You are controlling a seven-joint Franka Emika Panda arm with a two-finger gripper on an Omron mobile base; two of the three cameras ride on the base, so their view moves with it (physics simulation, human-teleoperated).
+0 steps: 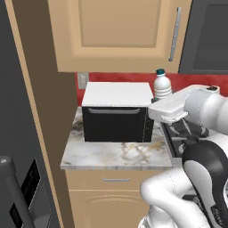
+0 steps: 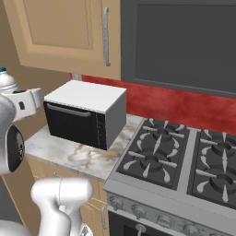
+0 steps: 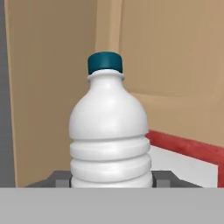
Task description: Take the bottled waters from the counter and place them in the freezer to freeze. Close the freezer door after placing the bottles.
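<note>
- Right up close in the hand view, the gripper (image 3: 111,180) has its two small dark tips pressed against either side of the white bottle (image 3: 110,140), so we call it clamped on the bottle, which stands upright between them.
- We see a glossy, milky-white plastic body here: rounded shoulders, ribbed rings around the lower half, a short neck and a matte dark blue cap. No label or lettering on it that we can read.
- From the left base view we pick up the same white bottle (image 1: 162,84) held aloft by the hand, above the right rear corner of the oven, clear of the counter.
- In the right base view the white bottle (image 2: 7,83) peeks in at the left edge, just above the white wrist.
- Below it we have the counter (image 1: 116,155), a polished marble-patterned slab, white and beige with brown veins, on tan wooden cabinets.
- On the slab sits the oven (image 1: 117,112), boxy, flat white top, black front with a grey bar handle.
- To its right we see the gas stovetop (image 2: 179,154), dark cast grates over a grey frame.
- Far back, a red backsplash (image 2: 184,108) runs along the wall.
- At the left, the freezer (image 1: 20,147) shows a smooth dark grey face with a dark dispenser recess.
</note>
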